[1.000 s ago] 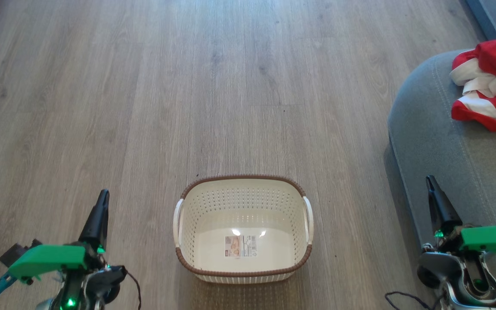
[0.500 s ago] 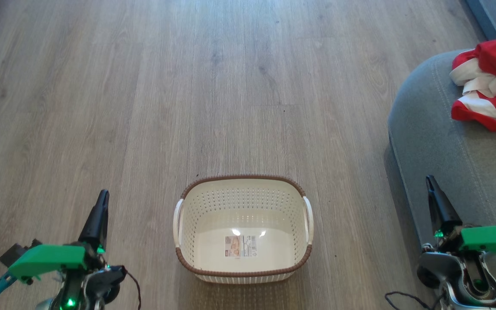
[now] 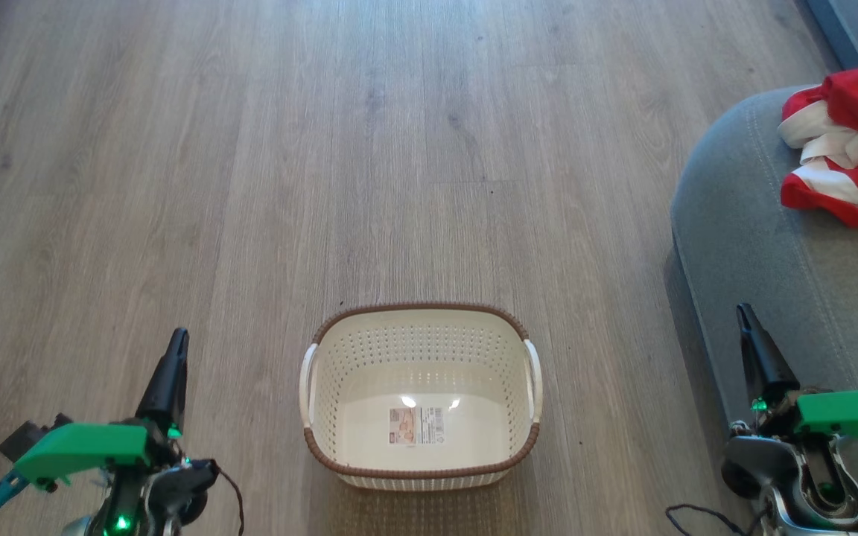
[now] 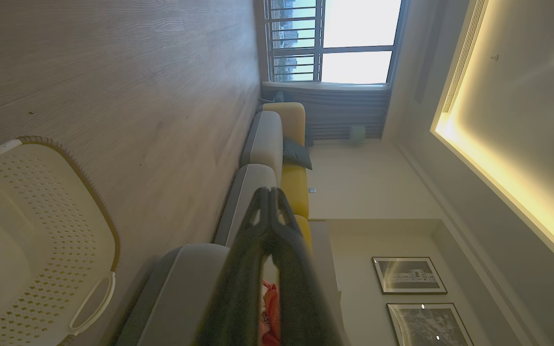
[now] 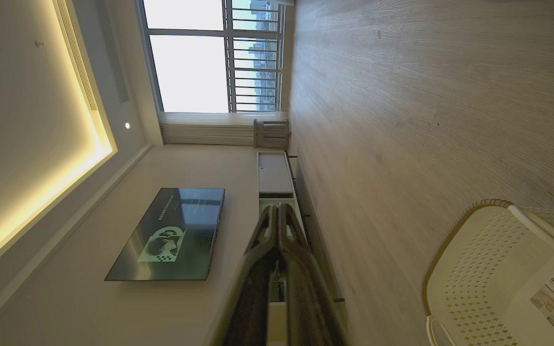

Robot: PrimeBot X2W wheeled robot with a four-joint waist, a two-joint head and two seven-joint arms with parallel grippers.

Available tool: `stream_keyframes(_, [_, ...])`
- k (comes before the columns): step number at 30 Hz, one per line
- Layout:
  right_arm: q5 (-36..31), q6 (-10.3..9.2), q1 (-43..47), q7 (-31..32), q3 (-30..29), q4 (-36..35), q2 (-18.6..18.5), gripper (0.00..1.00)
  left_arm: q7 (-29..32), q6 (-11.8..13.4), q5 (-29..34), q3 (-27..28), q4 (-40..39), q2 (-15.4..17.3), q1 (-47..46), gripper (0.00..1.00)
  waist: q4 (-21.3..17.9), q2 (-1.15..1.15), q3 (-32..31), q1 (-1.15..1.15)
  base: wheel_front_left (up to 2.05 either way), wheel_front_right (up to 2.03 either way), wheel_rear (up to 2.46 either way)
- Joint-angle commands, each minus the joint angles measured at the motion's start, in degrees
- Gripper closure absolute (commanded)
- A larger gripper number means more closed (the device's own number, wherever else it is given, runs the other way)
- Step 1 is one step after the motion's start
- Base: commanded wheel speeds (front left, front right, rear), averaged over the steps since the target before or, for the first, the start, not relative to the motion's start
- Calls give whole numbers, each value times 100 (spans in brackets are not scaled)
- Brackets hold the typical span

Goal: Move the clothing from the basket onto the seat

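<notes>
Wood floor [image 3: 399, 149], window [image 5: 190, 53], wall television [image 5: 171, 235], framed pictures [image 4: 409, 275]

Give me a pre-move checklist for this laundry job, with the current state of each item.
1. The clothing lies on the seat: ok.
2. The basket is empty apart from its label: ok.
3. The left end effector is shut, holding nothing: ok.
4. The right end effector is shut, holding nothing: ok.
5. Both garments are in the pile: cannot tell; it runs past the picture's edge.
</notes>
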Motion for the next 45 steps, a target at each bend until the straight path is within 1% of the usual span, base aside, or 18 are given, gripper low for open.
stream_keyframes(1, [32,0,-118,27,98,-225,-17,100,43,-53,-37,198,-194,65,-159,100,0,0,0,0,0,0,0])
stream_keyframes(45, [33,0,-118,26,99,-225,-17,100,42,-53,-37,197,-195,65,-159,100,0,0,0,0,0,0,0])
